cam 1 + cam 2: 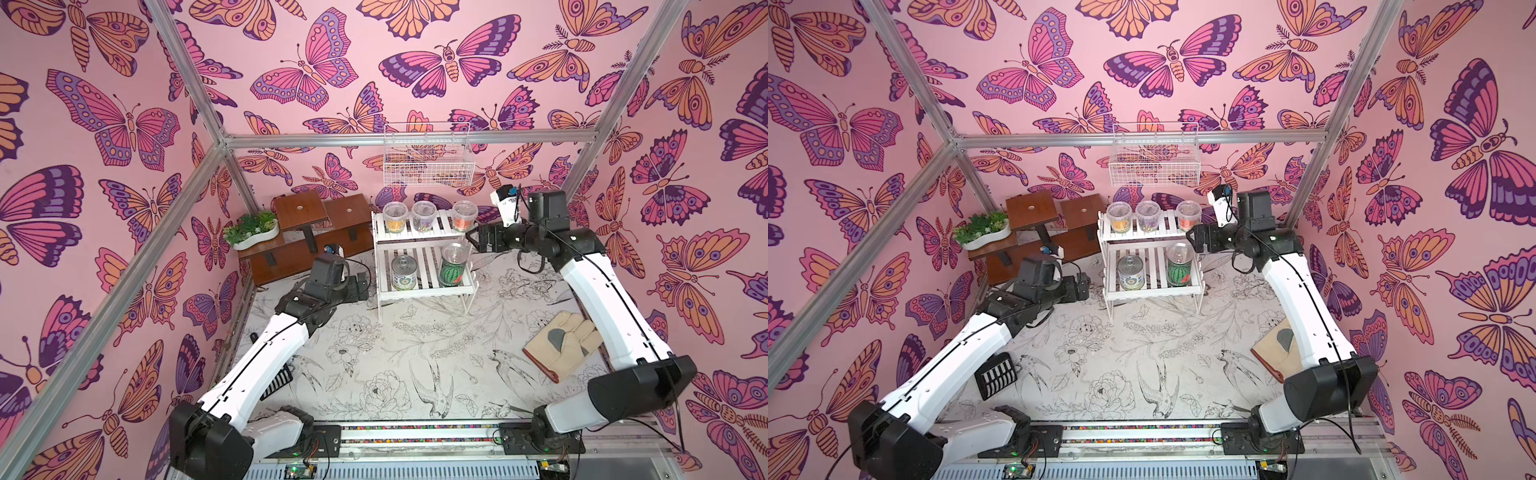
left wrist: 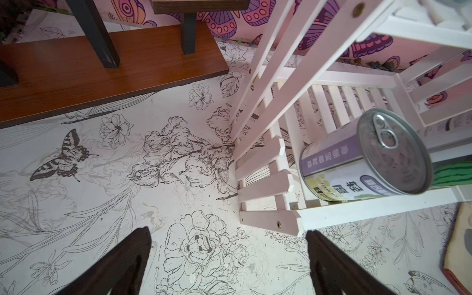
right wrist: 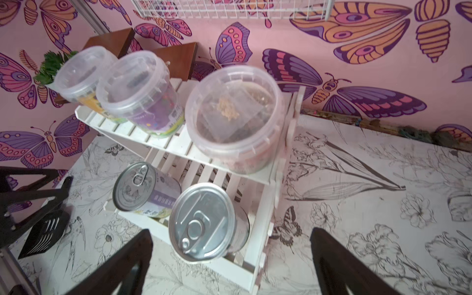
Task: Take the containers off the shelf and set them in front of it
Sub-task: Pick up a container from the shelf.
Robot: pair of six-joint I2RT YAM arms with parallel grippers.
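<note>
Nearest the arm bases, a pale work glove (image 1: 561, 345) lies on the printed mat, right side, well apart from the shelf (image 1: 424, 292). Not part of the job.

Left gripper (image 1: 360, 286): fingers spread wide, nothing held, low beside the shelf's left end. Right gripper (image 1: 472, 241): likewise spread wide and empty, just beside the shelf's right end at upper-tier height.

Lower tier: white-labelled can (image 1: 404, 274) on the left, watermelon can (image 1: 452, 266) on the right, both upright, not touching.
- Judgement: metal, rigid, probably the heaviest items. The smooth walls may slip.
- Grip across the body at mid-height, below the rim.
- The upper tier is set back behind them, so they can be lifted straight up.

Upper tier, farther back: yellow-orange cup (image 1: 395, 218), dark cup (image 1: 424, 218), red-orange cup (image 1: 464, 216), in a row, all lidded.
- Judgement: light, thin plastic, likely to flex.
- Clamp gently on the wall under the lid flange, not on the lid.
- The left two cups stand close together, leaving little room for a finger between them.

Views:
- Both top views give the contents' colours and both arms.
- The right wrist view shows all five lids from above, with pull tabs on both cans.
- The left wrist view shows the white-labelled can's purple-banded label close up, the watermelon can only as a green sliver, and the upper tier only from beneath.
</note>
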